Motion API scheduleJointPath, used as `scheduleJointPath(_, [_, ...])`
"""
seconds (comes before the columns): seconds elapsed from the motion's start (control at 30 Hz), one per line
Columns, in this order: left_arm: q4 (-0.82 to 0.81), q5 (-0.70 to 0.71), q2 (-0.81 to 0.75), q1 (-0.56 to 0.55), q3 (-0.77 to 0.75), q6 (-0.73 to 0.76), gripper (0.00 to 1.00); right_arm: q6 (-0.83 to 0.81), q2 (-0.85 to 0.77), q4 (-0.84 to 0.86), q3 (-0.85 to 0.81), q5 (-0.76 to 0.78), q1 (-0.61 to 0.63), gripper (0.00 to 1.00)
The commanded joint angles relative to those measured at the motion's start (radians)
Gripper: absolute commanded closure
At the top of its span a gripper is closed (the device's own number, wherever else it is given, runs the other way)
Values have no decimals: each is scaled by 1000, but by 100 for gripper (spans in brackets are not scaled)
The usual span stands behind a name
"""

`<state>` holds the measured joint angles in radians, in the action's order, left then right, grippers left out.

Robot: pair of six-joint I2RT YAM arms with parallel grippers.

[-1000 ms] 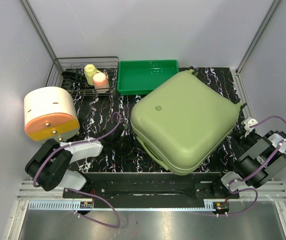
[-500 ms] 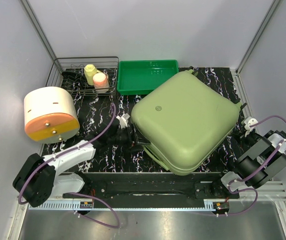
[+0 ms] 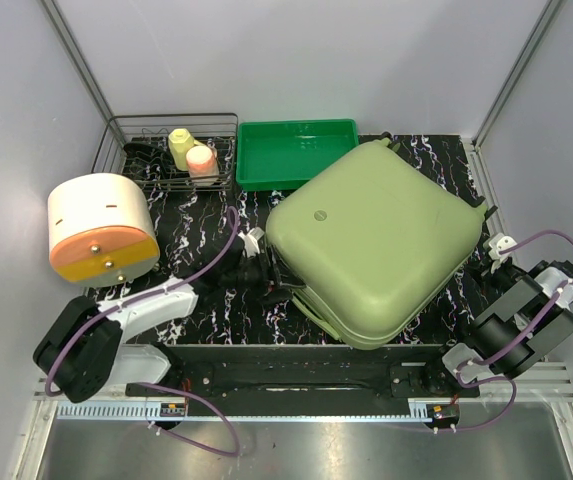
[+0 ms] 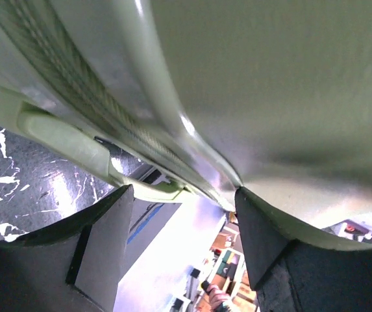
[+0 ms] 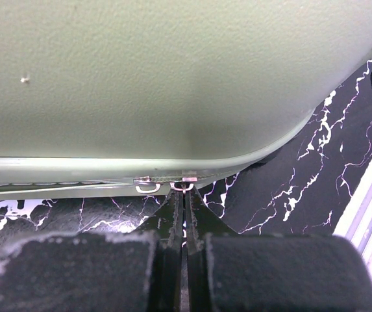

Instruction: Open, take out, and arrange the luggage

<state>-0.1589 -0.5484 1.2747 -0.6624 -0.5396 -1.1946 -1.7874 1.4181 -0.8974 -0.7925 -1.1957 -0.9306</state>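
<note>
**A:** Near edge first — what were the claws doing?

**B:** The right claw (image 5: pixel 186 195) was pressed together, pinching a zip pull. Its tips were closed on one of the zip pulls (image 5: pixel 183 187) on the seam of the luggage (image 3: pixel 376 240). That arm sat folded up at the right edge of the worktop (image 3: pixel 181 215).

**A:** And the left?

**B:** The left claw (image 3: pixel 264 270) was spread and gripping nothing. The arm lay low, reaching from its base to the case's left side. In the wrist view the fingers (image 4: pixel 101 253) straddled the rim of the upper shell, with the handle (image 4: pixel 56 133) just beside them. I'd guess it was set to catch that lip and lift the lid.

**A:** Where was the luggage itself?

**B:** It lay flat on the worktop, turned at an angle, right of centre between the arms. The shells sat close together — I couldn't tell if the zip was undone.

**A:** Further back?

**B:** A green tray (image 3: pixel 296 180) stood behind it, likely where the contents go. Left of that was a wire basket (image 3: pixel 126 135) with two bottles (image 3: pixel 191 152), and nearer the left arm a white-and-orange drum (image 3: pixel 101 228), well apart from the case.
</note>
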Motion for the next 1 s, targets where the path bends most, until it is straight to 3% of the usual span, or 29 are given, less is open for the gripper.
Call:
scheduleJointPath(0.0, [24, -10, -73, 3, 20, 102, 32, 19, -22, -44, -27, -99, 22, 100])
scheduleJointPath(0.23, [202, 1, -164, 18, 35, 196, 31, 16, -5, -44, -39, -104, 22, 100])
scheduleJointPath(0.43, [59, 45, -40, -9, 35, 75, 28, 6, -5, -44, -30, -99, 21, 100])
scheduleJointPath(0.73, [50, 148, 118, -43, -53, -48, 24, 6, -22, -34, 2, -104, 22, 100])
scheduleJointPath(0.83, [48, 166, 167, -46, -56, -98, 29, 9, -28, -31, 13, -104, 22, 100])
scheduleJointPath(0.97, [76, 159, 201, -28, -63, -89, 46, 17, -36, -25, 13, -105, 22, 100])
